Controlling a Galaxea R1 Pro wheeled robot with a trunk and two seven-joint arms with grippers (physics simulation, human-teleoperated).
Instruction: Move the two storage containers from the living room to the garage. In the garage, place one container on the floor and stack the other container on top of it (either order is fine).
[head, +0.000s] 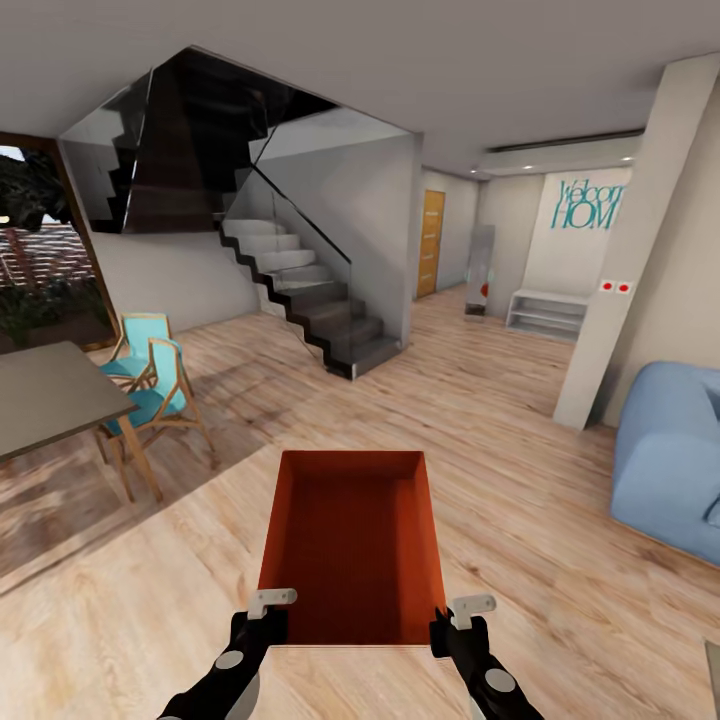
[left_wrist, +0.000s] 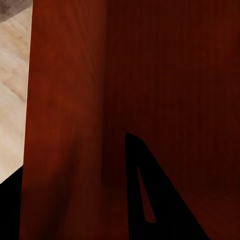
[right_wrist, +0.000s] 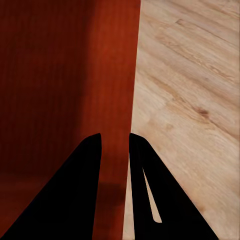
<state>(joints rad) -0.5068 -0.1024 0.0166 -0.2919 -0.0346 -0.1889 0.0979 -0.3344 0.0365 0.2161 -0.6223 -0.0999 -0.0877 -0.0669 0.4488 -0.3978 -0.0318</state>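
One orange-red open-topped storage container (head: 350, 540) hangs above the living room's light wood plank floor (head: 520, 480), carried low in front of me. My left gripper (head: 268, 612) is shut on its near left corner and my right gripper (head: 458, 618) is shut on its near right corner. In the left wrist view the container's wall (left_wrist: 150, 75) runs between the dark fingers (left_wrist: 150, 200). The right wrist view has the container's wall (right_wrist: 115, 100) pinched between two fingers (right_wrist: 80, 195), with plank floor beside it. The box is empty inside.
A grey table (head: 40, 395) with teal chairs (head: 150, 385) stands at the left. A staircase (head: 320, 300) rises ahead. A blue sofa (head: 670, 460) and a white pillar (head: 620, 280) are at the right. Down the hall are a wooden door (head: 431, 243) and a white bench (head: 545, 312).
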